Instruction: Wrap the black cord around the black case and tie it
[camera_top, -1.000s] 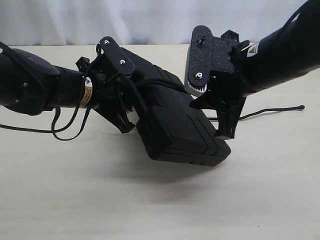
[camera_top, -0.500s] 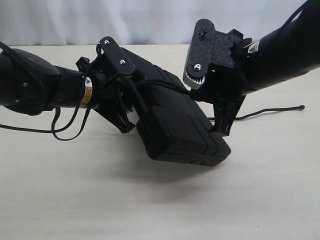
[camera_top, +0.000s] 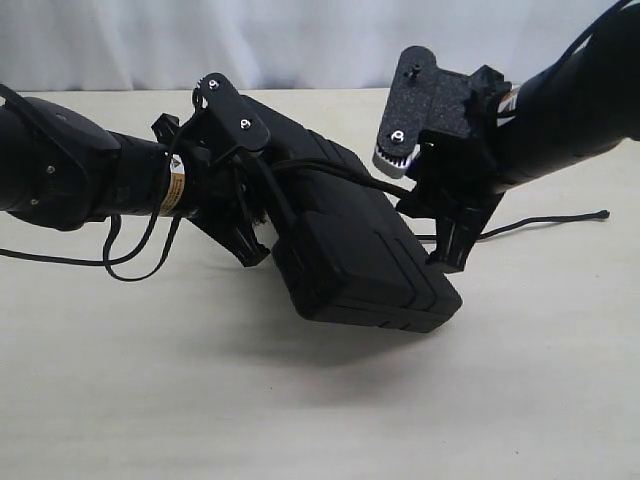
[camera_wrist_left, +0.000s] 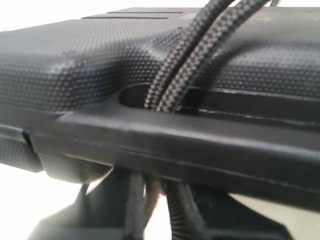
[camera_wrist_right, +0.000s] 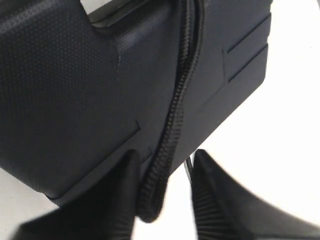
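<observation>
Your left hand (camera_top: 250, 235) is clamped on the cord under the black case's handle, and the case is tilted. Your right hand (camera_top: 452, 240), at the case's far corner, has its fingers parted. The black cord (camera_wrist_right: 177, 115) lies between them with light showing on one side, so it is not pinched (going by the right wrist view).

Wrapping looks well begun. Two strands run side by side over the lid and drop into the handle slot (camera_wrist_left: 135, 95), and a doubled strand crosses the grooved face towards your right hand. From behind the case a loose tail trails away over the tabletop on the right.

No knot shows anywhere. By my reading, you have yet to draw the turns snug and tie the ends.
</observation>
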